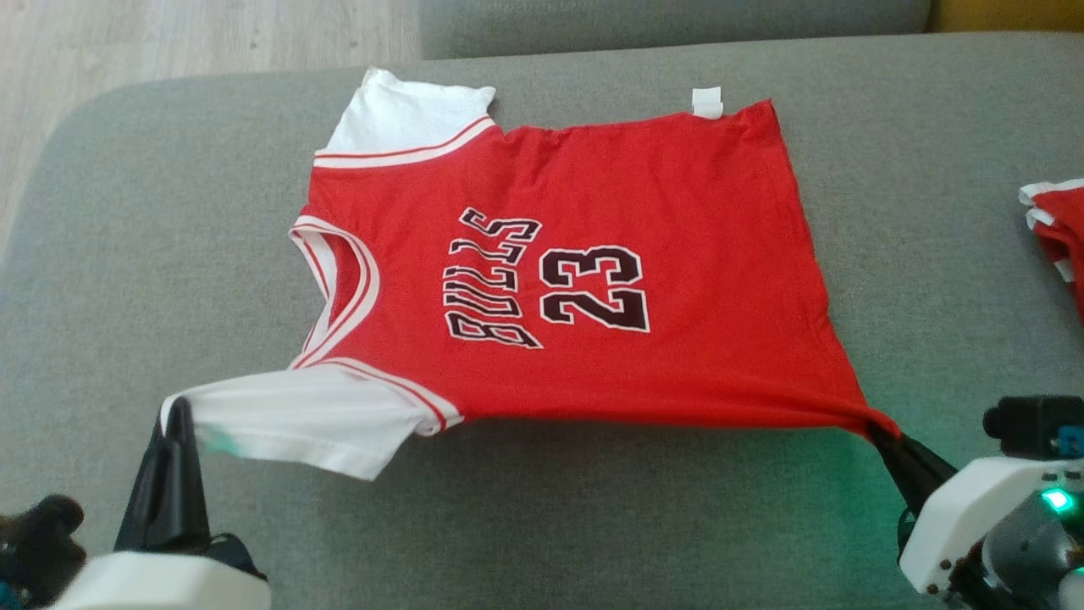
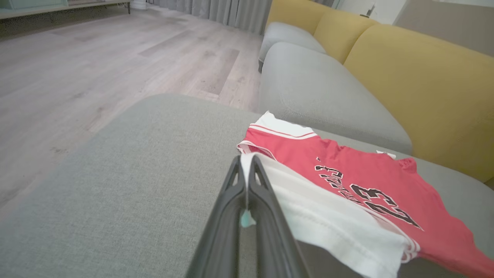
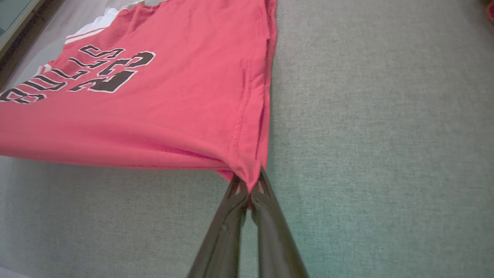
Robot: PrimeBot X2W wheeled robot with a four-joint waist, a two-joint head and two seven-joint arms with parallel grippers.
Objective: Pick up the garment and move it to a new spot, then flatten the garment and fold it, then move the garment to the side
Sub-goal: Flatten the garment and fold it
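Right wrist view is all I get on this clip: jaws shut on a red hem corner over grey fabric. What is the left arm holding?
Observer: The left jaws are shut on the cuff of the near white sleeve of the jersey, and the sleeve is drawn out toward them.
Operator: And what is the grey fabric underneath?
Observer: It is a grey sofa seat cushion. In the left wrist view, yellow backrests stand beyond it.
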